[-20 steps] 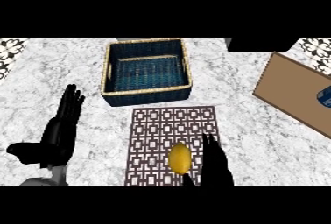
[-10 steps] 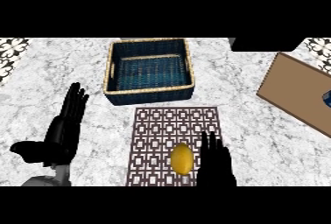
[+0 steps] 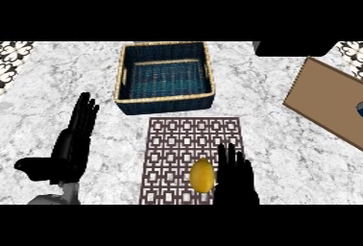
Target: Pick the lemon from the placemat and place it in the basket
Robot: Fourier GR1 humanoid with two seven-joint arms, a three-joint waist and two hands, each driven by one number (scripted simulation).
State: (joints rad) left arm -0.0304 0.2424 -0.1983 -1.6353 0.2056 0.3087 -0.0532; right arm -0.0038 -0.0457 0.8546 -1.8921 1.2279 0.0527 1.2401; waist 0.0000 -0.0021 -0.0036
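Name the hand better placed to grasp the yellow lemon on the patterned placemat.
Right. The black right hand stands open directly beside the yellow lemon on the patterned placemat; the left hand rests off the mat.

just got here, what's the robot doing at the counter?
It is going for the lemon, which lies on the near part of the patterned placemat. The right hand is beside the lemon on its right, fingers straight, not closed round it. The left hand rests open over the counter at the left. The basket sits just beyond the placemat with nothing visible in it. A brown board lies at the right.
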